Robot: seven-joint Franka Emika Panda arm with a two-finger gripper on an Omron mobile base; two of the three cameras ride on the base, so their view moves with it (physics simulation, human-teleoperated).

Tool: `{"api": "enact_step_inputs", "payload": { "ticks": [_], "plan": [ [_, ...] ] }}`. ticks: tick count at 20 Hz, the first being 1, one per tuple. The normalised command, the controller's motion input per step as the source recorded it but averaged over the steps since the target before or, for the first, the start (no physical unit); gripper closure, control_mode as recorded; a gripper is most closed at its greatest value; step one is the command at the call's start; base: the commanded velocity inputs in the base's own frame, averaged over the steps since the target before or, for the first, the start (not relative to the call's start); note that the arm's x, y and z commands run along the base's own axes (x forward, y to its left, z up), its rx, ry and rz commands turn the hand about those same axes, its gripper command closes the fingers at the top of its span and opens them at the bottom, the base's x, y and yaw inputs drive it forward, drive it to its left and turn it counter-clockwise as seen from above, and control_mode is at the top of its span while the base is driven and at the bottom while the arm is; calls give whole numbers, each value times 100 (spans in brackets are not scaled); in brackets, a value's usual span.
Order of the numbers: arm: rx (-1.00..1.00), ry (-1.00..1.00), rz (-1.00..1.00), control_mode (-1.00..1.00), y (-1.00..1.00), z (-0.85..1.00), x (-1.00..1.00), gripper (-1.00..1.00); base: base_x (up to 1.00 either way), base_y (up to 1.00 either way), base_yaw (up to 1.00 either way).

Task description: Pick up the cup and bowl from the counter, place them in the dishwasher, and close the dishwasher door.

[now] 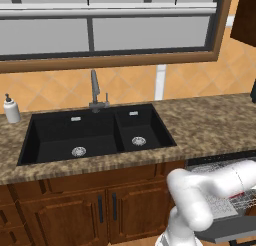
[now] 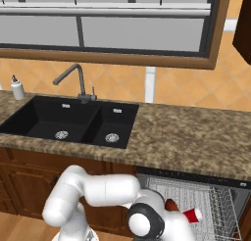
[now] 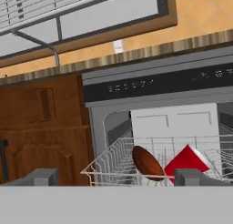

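Below the granite counter (image 2: 196, 137), bowl (image 3: 148, 163) and cup (image 3: 187, 161) sit racked; our gripper (image 3: 119, 176), fingers spread and empty, should push the stiff dishwasher door (image 1: 235, 229) at its far edge.

counter (image 1: 210, 125): I see brown speckled granite, beyond my claw (image 3: 116, 177).
sink (image 1: 95, 135): black double basin, grey faucet (image 1: 95, 92) behind.
soap bottle (image 1: 11, 110): white, dark pump.
cabinets (image 1: 95, 205): brown wood, dark handles.
dishwasher (image 3: 159, 89): grey metal, black control strip.
rack (image 3: 113, 161): silvery wire, ahead of my claw.
bowl (image 3: 148, 163): glossy red-brown.
cup (image 3: 186, 160): bright red.
wall tiles (image 1: 125, 85): orange.
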Motion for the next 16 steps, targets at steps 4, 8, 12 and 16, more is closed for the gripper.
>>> {"api": "enact_step_inputs", "payload": {
  "ticks": [4, 8, 12, 16],
  "plan": [
    [8, -14, -6, -100, -24, -55, 0, -100, 0, 0, 0],
    [5, -13, -1, -100, -47, -57, 0, -100, 0, 0, 0],
    [2, -4, 0, -100, -60, -79, 1, -100, 0, 0, 0],
    [0, -2, 0, -100, -61, -89, 5, -100, 0, 0, 0]
  ]
}}
